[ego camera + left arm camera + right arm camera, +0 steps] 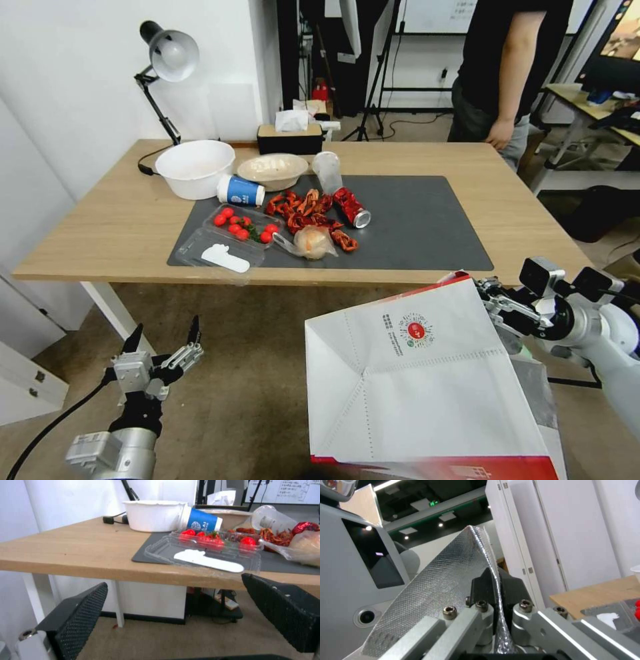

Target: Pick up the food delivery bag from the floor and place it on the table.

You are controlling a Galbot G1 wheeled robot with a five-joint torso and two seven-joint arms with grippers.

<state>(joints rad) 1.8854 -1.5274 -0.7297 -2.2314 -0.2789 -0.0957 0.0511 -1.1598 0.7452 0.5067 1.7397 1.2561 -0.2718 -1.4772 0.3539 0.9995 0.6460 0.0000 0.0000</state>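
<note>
The food delivery bag (420, 387), white with a red base and a small round red logo, hangs tilted in the air just in front of the table's (100, 227) near edge. My right gripper (485, 293) is shut on the bag's upper rim. In the right wrist view its two black fingers (483, 585) pinch the silver foil lining (446, 585). My left gripper (163, 340) is open, low at the left above the floor (253, 373), below the table's front corner. Its black pads (83, 610) hold nothing.
On the dark grey mat (427, 227) lie a clear tomato tray (241, 227), a blue cup (240, 191), a red can (351, 207), red scraps and a small plastic bag (312, 242). A white bowl, a beige bowl and a lamp (167, 60) stand behind. The mat's right half is bare. A person stands beyond the table.
</note>
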